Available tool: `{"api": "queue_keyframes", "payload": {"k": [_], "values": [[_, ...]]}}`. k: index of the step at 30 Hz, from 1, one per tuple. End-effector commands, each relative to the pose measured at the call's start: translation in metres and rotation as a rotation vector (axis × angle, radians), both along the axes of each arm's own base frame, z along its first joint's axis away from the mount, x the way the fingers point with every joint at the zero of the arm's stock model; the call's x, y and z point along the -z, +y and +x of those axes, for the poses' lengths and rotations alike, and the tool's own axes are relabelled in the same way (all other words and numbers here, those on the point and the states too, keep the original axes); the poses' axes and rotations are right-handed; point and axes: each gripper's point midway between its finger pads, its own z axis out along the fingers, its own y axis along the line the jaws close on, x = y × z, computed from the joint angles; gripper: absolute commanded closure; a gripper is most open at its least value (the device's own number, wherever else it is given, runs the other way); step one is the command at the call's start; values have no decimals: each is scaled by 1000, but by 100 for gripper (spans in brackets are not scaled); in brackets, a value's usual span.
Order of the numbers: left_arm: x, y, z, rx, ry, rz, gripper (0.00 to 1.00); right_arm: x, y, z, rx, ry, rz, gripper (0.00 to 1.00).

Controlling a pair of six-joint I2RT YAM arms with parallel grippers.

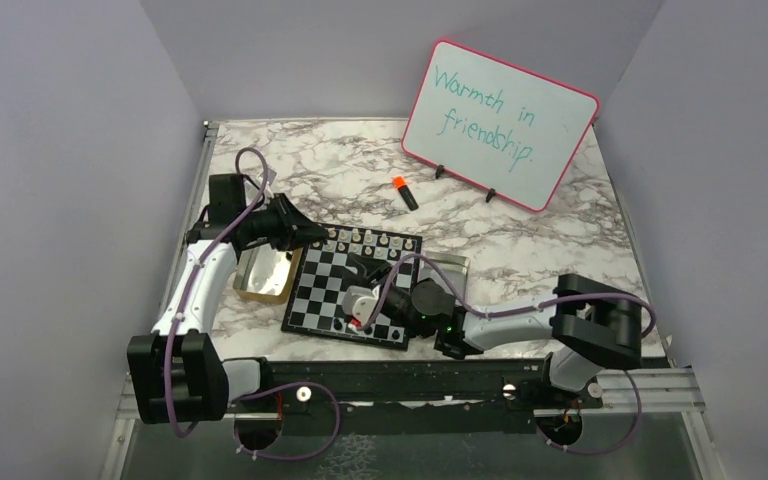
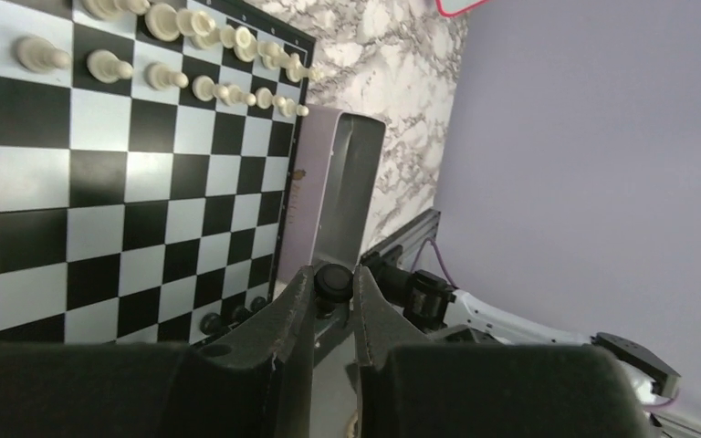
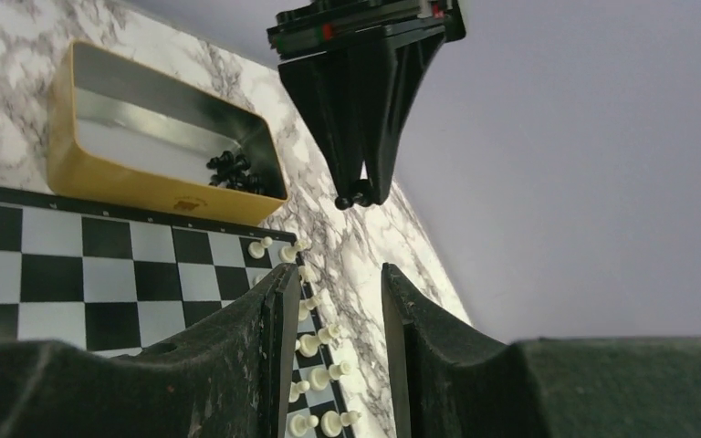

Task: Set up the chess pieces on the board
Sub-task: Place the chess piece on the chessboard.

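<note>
The board (image 1: 332, 290) lies mid-table, with pale chess pieces (image 1: 360, 238) lined along its far edge and showing as two rows (image 2: 183, 78) in the left wrist view. A few black pieces (image 2: 210, 321) stand at its near edge. My left gripper (image 1: 312, 238) hangs over the board's far-left corner, shut on a black piece (image 2: 333, 281); the right wrist view shows that piece (image 3: 359, 197) at its fingertips. My right gripper (image 1: 358, 272) hovers well above the board. Its jaws (image 3: 336, 274) stand apart with nothing between them.
A gold tray (image 1: 260, 290) left of the board holds several black pieces (image 3: 233, 172). A silver metal tray (image 2: 351, 173) lies along the board's right side. An orange-capped marker (image 1: 405, 192) and a pink-rimmed whiteboard (image 1: 500, 120) stand at the back.
</note>
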Motion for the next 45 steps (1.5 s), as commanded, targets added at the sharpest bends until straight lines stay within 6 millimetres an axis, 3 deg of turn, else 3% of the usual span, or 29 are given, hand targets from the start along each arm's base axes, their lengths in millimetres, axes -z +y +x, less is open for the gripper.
{"api": "queue_keyframes", "payload": {"k": [1,19,25,31,45], "values": [[-13,-12,-19,43,19,-100,88,-21,16,-2,-28,-214,14,57],[-13,-23,-41,48,46,-158,89,-1,41,16,45,-321,-45,61],[-10,-23,-44,40,61,-165,89,-1,44,17,45,-322,-45,73],[-11,-23,-45,27,67,-172,89,2,44,18,45,-310,-38,99],[-24,-23,-36,-55,52,-234,86,3,23,23,-14,-135,90,99]]}}
